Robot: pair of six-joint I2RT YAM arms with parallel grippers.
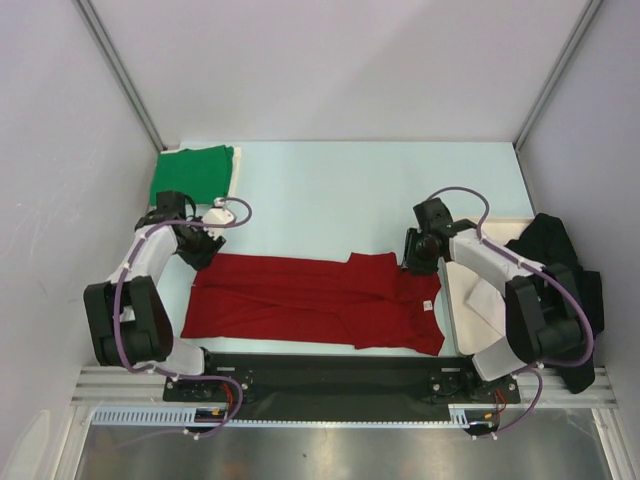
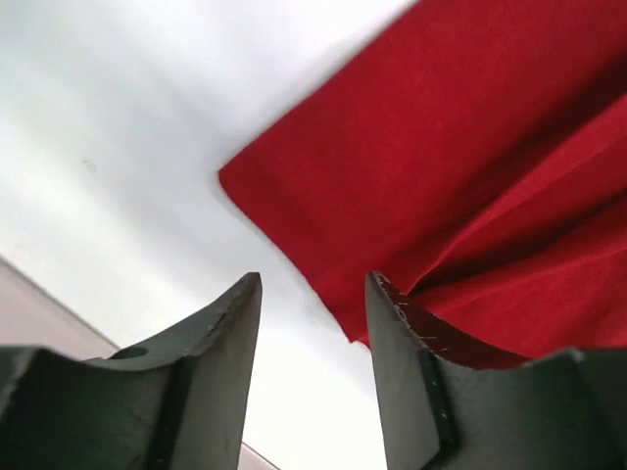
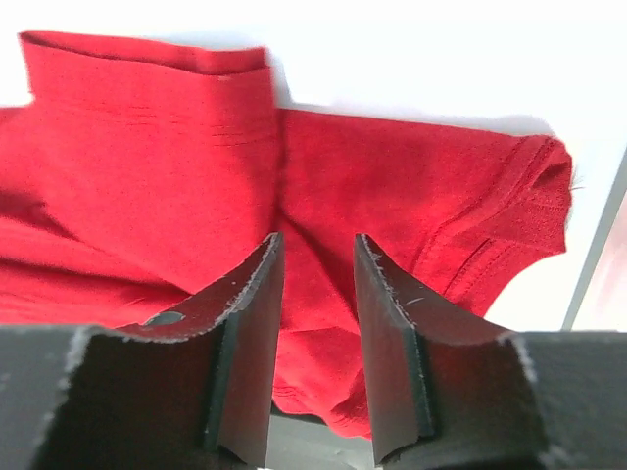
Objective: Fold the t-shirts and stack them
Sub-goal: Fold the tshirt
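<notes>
The deep red t-shirt [image 1: 310, 300] lies flat along the near part of the table, folded lengthwise, with its white neck label [image 1: 427, 305] at the right end. The bright green t-shirt [image 1: 190, 172] lies folded at the back left. My left gripper [image 1: 205, 252] is open and empty at the red shirt's far left corner; in the left wrist view [image 2: 313, 284] that corner [image 2: 441, 176] lies just beyond the fingertips. My right gripper [image 1: 412, 262] is open over the shirt's far right part; in the right wrist view [image 3: 318, 245] red cloth [image 3: 147, 166] lies between and below the jaws.
A black garment [image 1: 560, 260] is heaped at the right edge. A cream board [image 1: 470, 300] lies under the right arm, and a pale edge [image 1: 236, 170] shows beside the green shirt. Grey walls enclose the table on three sides.
</notes>
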